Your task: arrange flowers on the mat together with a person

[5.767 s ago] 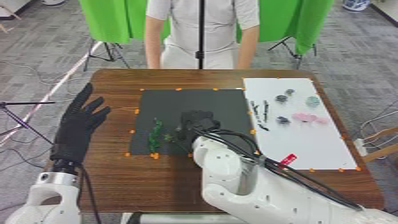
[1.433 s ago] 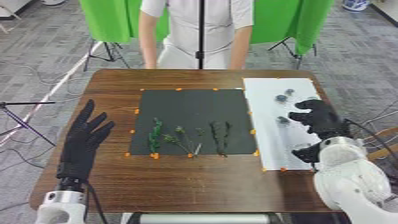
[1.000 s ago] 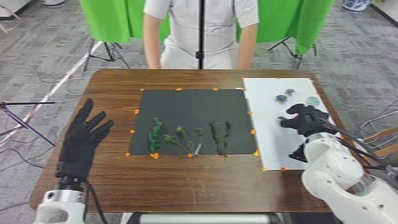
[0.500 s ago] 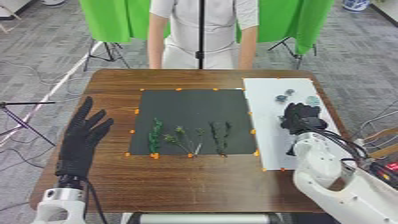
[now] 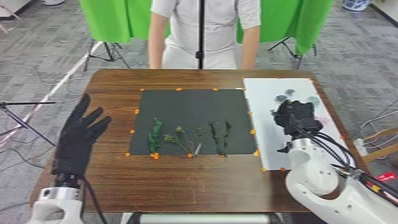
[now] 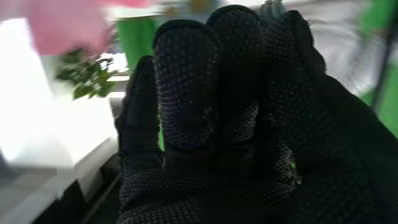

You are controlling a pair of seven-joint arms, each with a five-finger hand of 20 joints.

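In the head view, my right hand is over the lower middle of the white sheet, its fingers curled. Small grey-blue flowers and a pale green one lie beyond it; the sheet under the hand is hidden. On the dark mat are a green leafy stem, thin budded stems and two dark stems. My left hand stays left of the mat, fingers straight. The right wrist view shows my right hand with its fingers curled toward the palm.
Brown wood of the table surrounds the mat and sheet. Orange tape marks run along their edges. Green curtains hang behind the table. Pink shapes and green leaves are blurred in the right wrist view.
Since the first frame, two dark stems have gone from the sheet to the mat. My right hand has moved from the mat to the sheet, most recently slightly left.
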